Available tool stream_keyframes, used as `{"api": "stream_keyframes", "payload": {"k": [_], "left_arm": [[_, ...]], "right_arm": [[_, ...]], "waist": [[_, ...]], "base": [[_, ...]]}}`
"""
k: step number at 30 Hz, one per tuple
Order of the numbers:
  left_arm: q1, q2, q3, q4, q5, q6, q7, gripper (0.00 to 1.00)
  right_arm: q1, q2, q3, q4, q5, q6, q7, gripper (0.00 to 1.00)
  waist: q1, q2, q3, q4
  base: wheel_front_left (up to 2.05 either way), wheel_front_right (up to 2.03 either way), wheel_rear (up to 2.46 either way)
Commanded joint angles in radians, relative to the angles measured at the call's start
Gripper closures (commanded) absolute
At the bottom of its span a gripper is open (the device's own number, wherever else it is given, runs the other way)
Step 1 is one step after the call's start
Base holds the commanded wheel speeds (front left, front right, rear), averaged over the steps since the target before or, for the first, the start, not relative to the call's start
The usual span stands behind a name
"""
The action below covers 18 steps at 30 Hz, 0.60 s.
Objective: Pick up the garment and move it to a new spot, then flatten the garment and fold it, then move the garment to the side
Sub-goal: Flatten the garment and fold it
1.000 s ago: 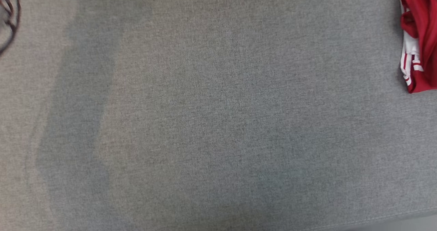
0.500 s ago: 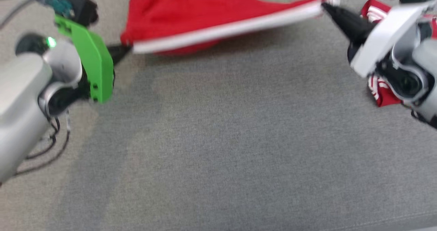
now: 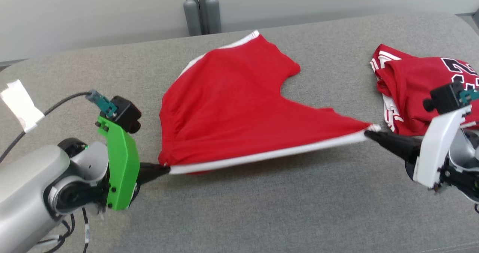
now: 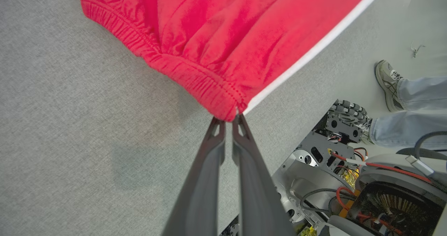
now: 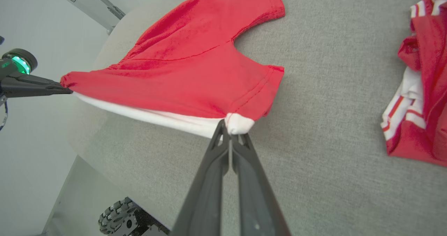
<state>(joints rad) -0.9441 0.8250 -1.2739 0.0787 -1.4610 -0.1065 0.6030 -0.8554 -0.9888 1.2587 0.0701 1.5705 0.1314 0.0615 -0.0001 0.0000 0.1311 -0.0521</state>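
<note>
Stretching shorts (image 3: pixel 232 107), left hand (image 3: pixel 163 167) to right hand (image 3: pixel 368 134)

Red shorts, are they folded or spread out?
Spread, unfolded: the red shorts stretched taut between left gripper and right gripper.

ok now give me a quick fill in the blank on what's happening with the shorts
The left gripper pinches the red shorts at their elastic ____.
The right gripper grips the leg hem at the ____ side stripe.
The red jersey lies nearest the ____ gripper.
Missing: waistband; white; right.
</note>
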Motion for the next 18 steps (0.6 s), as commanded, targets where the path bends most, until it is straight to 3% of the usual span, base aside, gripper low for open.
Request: {"api": "stream_keyframes", "payload": {"k": [1, 9, 13, 18], "left_arm": [[0.033, 0.03, -0.002, -0.035, -0.012, 0.012, 0.017, 1.0], [0.117, 0.121, -0.003, -0.242, -0.09, 0.081, 0.09, 1.0], [0.089, 0.135, 0.005, -0.287, -0.123, 0.105, 0.129, 1.0], [0.03, 0.144, 0.032, -0.271, -0.182, 0.126, 0.207, 1.0]], "right_arm": [[0.029, -0.039, 0.004, -0.027, 0.011, -0.001, 0.029, 1.0], [0.041, -0.15, 0.006, -0.173, 0.028, -0.001, 0.083, 1.0], [0.004, -0.146, 0.002, -0.173, 0.008, -0.001, 0.113, 1.0], [-0.106, -0.094, -0.022, -0.116, 0.003, -0.001, 0.22, 1.0]], "waist": [[0.0001, 0.0, -0.031, 0.003], [0.0001, 0.0, -0.018, 0.001], [0.0001, 0.0, 0.017, 0.013], [0.0001, 0.0, 0.085, 0.025]], "base": [[0.0, 0.0, 0.0], [0.0, 0.0, 0.0], [0.0, 0.0, 0.0], [0.0, 0.0, 0.0]]}}
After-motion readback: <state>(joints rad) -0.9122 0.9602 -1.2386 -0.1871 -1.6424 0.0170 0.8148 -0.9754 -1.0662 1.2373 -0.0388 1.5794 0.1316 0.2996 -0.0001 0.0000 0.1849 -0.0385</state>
